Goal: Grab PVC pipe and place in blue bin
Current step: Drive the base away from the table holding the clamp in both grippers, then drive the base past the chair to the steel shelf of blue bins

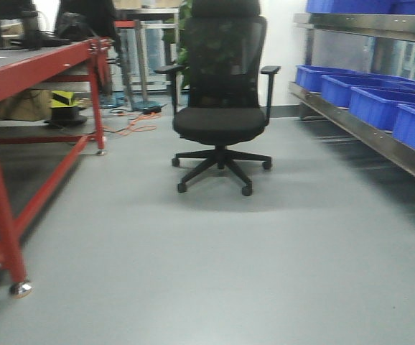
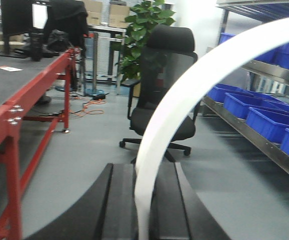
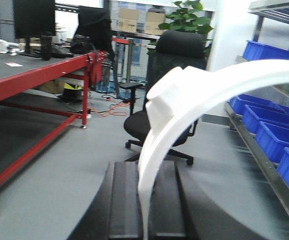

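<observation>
PVC pipe (image 2: 147, 155): none in view. In the left wrist view a white arched band, part of the robot itself, runs in front of two black pads, and the arc sweeps up and to the right across the frame. No tab or hole shows from here.

Left end effector (image 2: 143, 167): the pads stand tight against each other with nothing between them. It reads as shut and empty.

Right end effector (image 3: 144, 165): same picture, with pads closed on each other behind a second white arched piece (image 3: 152, 150). This one carries a blocky lump at its shoulder. The gripper reads as shut and empty too. I cannot tell whether this piece is a like part or something else.

Blue bins (image 1: 372, 111): a row on the metal shelf (image 1: 365, 136) at the right, well apart from both arms. What lies inside them is hidden.

A black office chair (image 1: 222, 108) stands straight ahead on the grey floor. The red-framed tabletop (image 1: 21, 61) is off to the left. The front view is soft and shows neither arm nor pipe.

Progress, as a judgement:
- The grab is still to do, with no pipe in either gripper.
- The placing is all still to do too: close on the shelf, bring the pipe over a bin, let go.
- No bin is within reach yet.
</observation>
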You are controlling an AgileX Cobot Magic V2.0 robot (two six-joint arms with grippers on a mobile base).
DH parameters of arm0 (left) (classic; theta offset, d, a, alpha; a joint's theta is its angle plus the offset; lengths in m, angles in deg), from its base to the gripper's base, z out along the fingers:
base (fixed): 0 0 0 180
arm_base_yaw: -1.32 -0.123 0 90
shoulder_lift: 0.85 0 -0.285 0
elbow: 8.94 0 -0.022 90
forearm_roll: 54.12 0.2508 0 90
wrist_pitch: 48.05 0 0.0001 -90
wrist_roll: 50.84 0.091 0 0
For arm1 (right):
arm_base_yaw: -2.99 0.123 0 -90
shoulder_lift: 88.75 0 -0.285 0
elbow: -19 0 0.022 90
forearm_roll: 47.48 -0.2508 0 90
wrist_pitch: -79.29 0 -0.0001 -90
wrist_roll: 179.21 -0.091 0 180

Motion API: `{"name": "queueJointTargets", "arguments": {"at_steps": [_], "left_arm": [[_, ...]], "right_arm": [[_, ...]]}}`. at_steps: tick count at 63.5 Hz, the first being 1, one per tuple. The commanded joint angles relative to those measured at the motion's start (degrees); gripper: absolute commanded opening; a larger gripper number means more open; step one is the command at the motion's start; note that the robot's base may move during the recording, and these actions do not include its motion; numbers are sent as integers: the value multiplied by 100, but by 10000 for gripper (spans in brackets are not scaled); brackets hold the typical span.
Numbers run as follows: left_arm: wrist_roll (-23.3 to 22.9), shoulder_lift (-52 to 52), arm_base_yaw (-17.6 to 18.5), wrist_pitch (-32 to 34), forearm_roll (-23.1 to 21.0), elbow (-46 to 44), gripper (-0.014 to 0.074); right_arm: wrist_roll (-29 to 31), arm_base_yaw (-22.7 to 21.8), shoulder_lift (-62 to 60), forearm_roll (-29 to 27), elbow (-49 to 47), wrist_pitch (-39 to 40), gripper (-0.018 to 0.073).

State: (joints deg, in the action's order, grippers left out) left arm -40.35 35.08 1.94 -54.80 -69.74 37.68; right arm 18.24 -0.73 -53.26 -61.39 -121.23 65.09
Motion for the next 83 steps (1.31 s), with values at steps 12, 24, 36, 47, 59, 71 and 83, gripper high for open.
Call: {"name": "queueJointTargets", "arguments": {"at_steps": [12, 24, 36, 47, 59, 71, 83], "left_arm": [[-16, -28, 54, 176, -29, -54, -111], [-16, -28, 54, 176, -29, -54, -111], [-16, -28, 54, 176, -29, -54, -111], [-16, -28, 54, 176, -29, -54, -111], [-16, -28, 54, 176, -29, -54, -111], [-16, -28, 54, 176, -29, -54, -111], [-16, -28, 54, 176, -29, -54, -111]], "right_arm": [[24, 7, -30, 50, -9, 144, -168], [24, 7, -30, 50, -9, 144, -168], [24, 7, -30, 50, -9, 144, -168], [24, 7, -30, 50, -9, 144, -168], [24, 7, -30, 50, -9, 144, -168], [24, 7, -30, 50, -9, 144, -168], [24, 7, -30, 50, -9, 144, -168]]}}
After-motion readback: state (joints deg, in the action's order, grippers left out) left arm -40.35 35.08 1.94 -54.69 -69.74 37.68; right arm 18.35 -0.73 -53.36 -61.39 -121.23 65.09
